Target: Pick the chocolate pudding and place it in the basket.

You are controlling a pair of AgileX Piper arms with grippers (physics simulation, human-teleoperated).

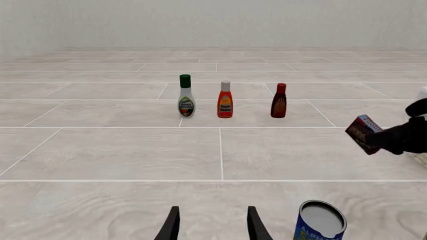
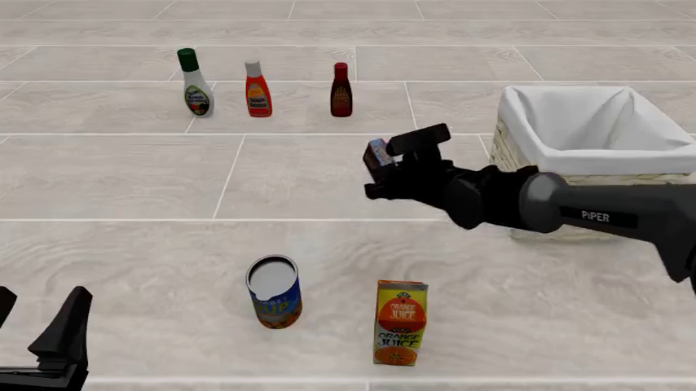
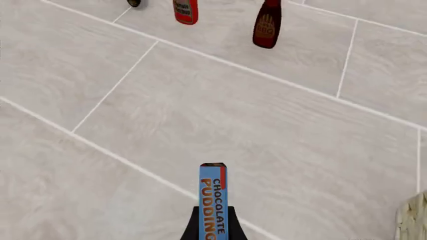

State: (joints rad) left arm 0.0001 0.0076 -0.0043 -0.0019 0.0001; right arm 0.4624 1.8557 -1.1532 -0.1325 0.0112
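Chocolate pudding is up off the bench, clamped between the right gripper's fingers, hanging just at nine o'clock of the basket and outside it. Basket's white lining shows and nothing visible inside! Left gripper sits low at the near edge, fingers apart, holding nothing. Blue-labelled can and orange juice carton stand upright on the bench at six o'clock of the pudding. Three bottles line up at the far side, around eleven o'clock.

Simulated room, bare tiled surface
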